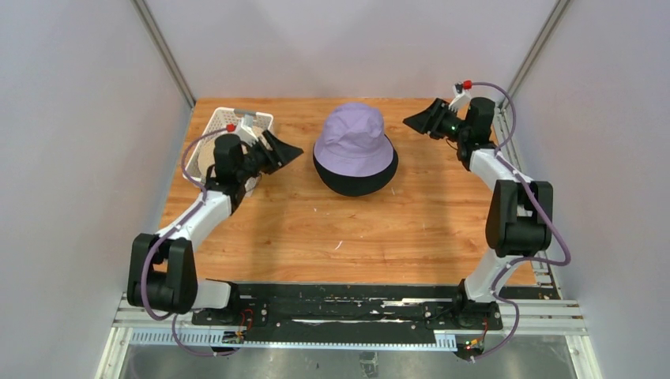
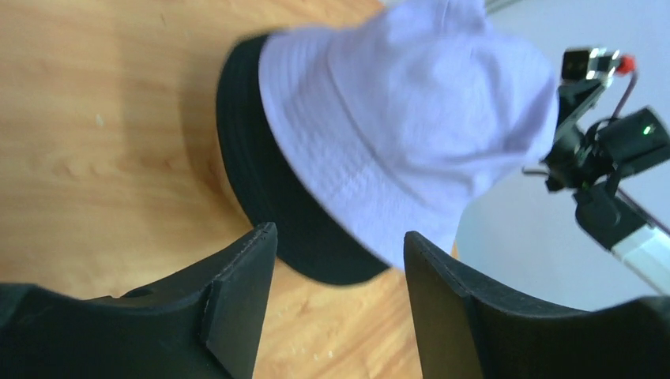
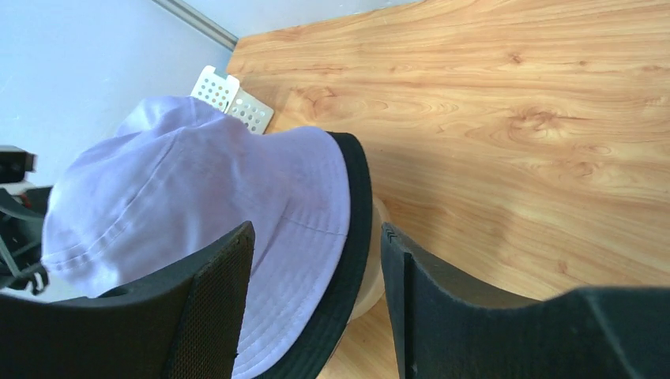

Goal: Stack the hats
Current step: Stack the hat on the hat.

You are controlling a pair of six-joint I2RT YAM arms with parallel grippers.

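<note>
A lavender hat (image 1: 353,138) sits on top of a black hat (image 1: 355,180) in the middle of the far half of the table; only the black brim shows beneath it. My left gripper (image 1: 294,150) hangs open just left of the stack, clear of it, with nothing between its fingers. In the left wrist view the lavender hat (image 2: 395,134) and the black hat (image 2: 261,189) lie beyond the gripper (image 2: 340,241). My right gripper (image 1: 412,121) stands open to the right of the stack, also empty. In the right wrist view the lavender hat (image 3: 197,197) and black hat (image 3: 357,213) sit behind the gripper (image 3: 316,237), with a pale, rounded object under the brim.
A white lattice basket (image 1: 229,126) stands at the far left, partly hidden behind my left arm; its corner (image 3: 233,99) shows beyond the hats in the right wrist view. The wooden table (image 1: 379,229) ends near grey walls at the back and both sides.
</note>
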